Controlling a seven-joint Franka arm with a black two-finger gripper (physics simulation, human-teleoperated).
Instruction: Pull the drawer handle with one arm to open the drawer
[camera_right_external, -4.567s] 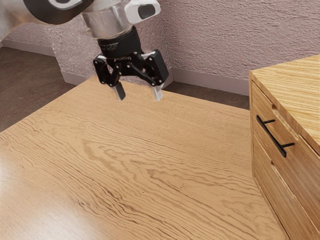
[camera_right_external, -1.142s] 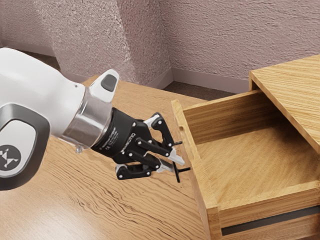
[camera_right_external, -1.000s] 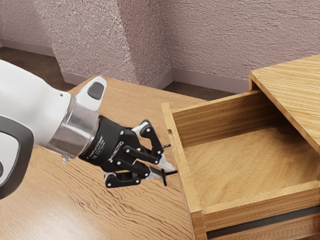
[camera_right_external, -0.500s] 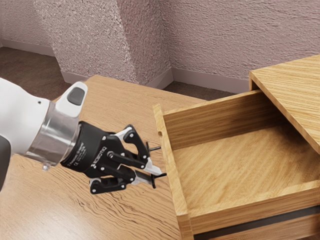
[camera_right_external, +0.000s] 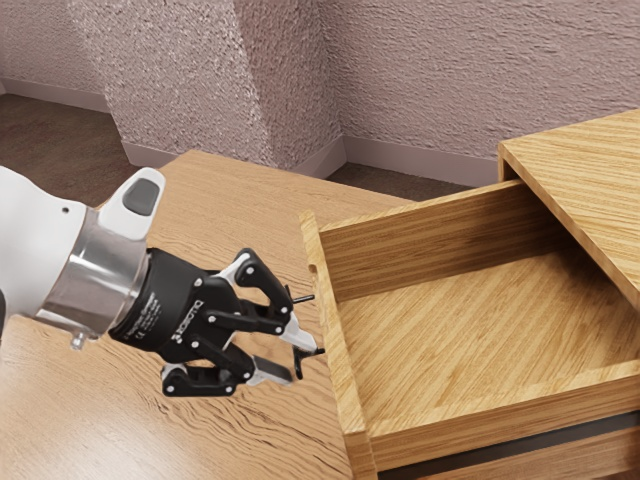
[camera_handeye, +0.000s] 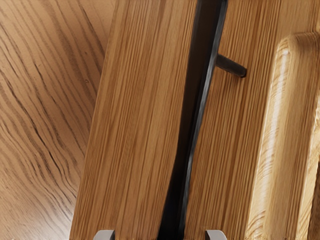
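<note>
Gripper (camera_right_external: 288, 358): fingers (camera_handeye: 104, 234) spread open, straddling the black handle (camera_handeye: 192, 125), gap either side. Drawer (camera_right_external: 440, 235) stands pulled out at its 3 o'clock, above the tabletop (camera_right_external: 220, 200).

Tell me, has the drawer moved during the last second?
Yes. The drawer slid farther out of the cabinet, toward the exterior view's left.

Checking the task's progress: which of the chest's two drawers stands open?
The top drawer: it is pulled far out over the table, its bare inside showing. The lower drawer beneath it is not pulled out.
</note>
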